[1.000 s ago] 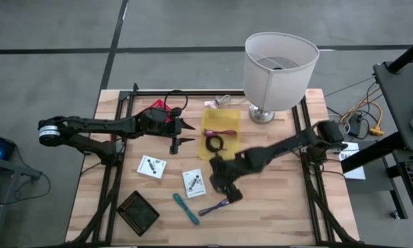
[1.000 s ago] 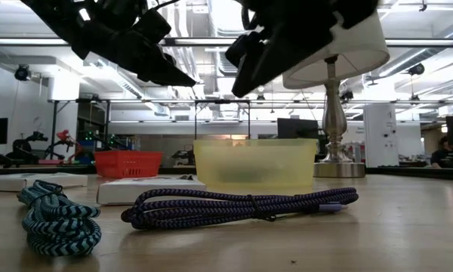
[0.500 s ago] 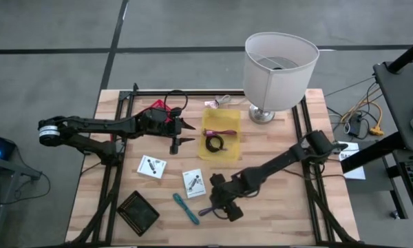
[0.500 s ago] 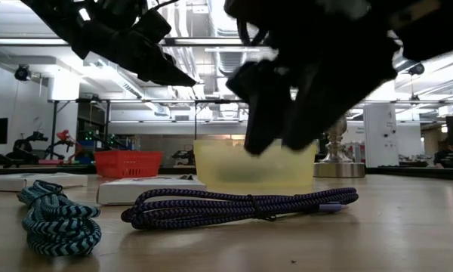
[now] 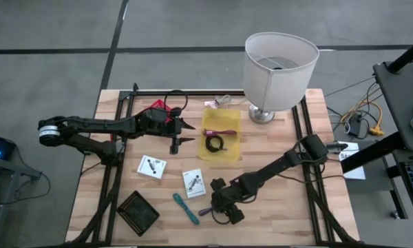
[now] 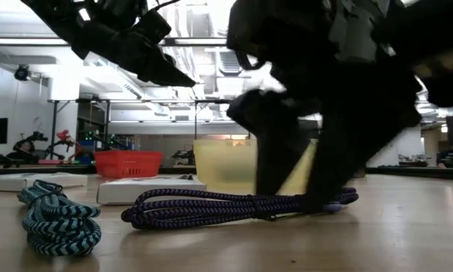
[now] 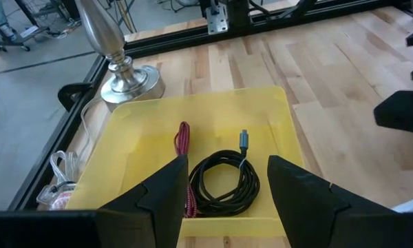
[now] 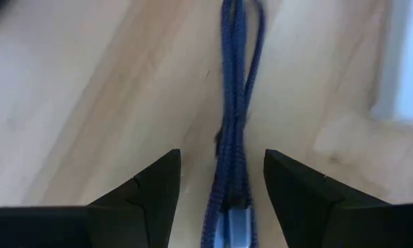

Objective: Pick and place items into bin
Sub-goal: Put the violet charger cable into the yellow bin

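A purple braided cable bundle (image 5: pixel 213 209) (image 6: pixel 226 205) lies flat on the table near its near edge. My right gripper (image 5: pixel 225 206) (image 8: pixel 221 157) is open and low over it. Its fingers (image 6: pixel 275 162) stand on either side of the cable (image 8: pixel 234 117) with a gap to each. A teal cable bundle (image 5: pixel 186 208) (image 6: pixel 57 219) lies to its left. Two white cards (image 5: pixel 151 166) (image 5: pixel 194 182) lie farther in. The yellow bin (image 5: pixel 220 134) (image 7: pixel 138 158) holds a coiled black cable (image 7: pixel 224 182) and a red one (image 7: pixel 184 148). My left gripper (image 5: pixel 184 133) (image 7: pixel 227 160) waits open beside the bin's left side.
A white-shaded lamp (image 5: pixel 279 65) stands at the far edge right of the bin, its base (image 7: pixel 124 79) close to the bin's corner. A black square object (image 5: pixel 138 211) sits near the near left corner. A red item (image 5: pixel 155 108) and loose cable lie behind my left arm.
My right gripper has come down over the purple cable, so its fingers now stand around it. The cable has not shifted. My left arm has kept still.
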Controlling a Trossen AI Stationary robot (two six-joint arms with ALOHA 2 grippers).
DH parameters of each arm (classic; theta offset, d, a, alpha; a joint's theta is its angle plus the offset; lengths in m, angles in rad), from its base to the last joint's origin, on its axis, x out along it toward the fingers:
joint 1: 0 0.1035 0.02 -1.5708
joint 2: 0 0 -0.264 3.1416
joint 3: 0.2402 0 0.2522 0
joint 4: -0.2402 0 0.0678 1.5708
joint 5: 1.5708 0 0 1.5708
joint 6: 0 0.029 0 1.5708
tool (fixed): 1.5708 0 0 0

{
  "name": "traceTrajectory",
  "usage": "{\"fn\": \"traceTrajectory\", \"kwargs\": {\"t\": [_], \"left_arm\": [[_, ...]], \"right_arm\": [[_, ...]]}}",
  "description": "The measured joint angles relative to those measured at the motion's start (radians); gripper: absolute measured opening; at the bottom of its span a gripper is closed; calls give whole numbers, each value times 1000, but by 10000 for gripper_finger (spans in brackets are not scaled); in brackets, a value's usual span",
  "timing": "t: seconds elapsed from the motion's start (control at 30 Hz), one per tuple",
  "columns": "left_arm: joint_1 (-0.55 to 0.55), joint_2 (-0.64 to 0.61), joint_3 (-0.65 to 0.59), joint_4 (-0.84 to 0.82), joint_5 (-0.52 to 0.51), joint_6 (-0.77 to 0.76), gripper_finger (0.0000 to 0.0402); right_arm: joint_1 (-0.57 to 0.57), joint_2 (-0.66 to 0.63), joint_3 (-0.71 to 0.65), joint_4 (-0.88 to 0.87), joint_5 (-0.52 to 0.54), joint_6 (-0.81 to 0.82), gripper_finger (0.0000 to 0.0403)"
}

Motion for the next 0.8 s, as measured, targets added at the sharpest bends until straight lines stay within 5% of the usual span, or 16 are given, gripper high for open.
{"fn": "traceTrajectory", "kwargs": {"t": [0.27,0.57,0.7,0.8], "left_arm": [[0,0,0,3,-3,0,185],[0,0,0,2,-3,-1,185],[0,0,0,1,-3,-2,185],[0,0,0,1,-3,-3,185]], "right_arm": [[0,34,4,-4,5,2,152],[0,10,0,-42,11,-9,22],[9,-32,-5,-128,13,-49,17],[16,-89,-5,-176,115,-54,16]]}}
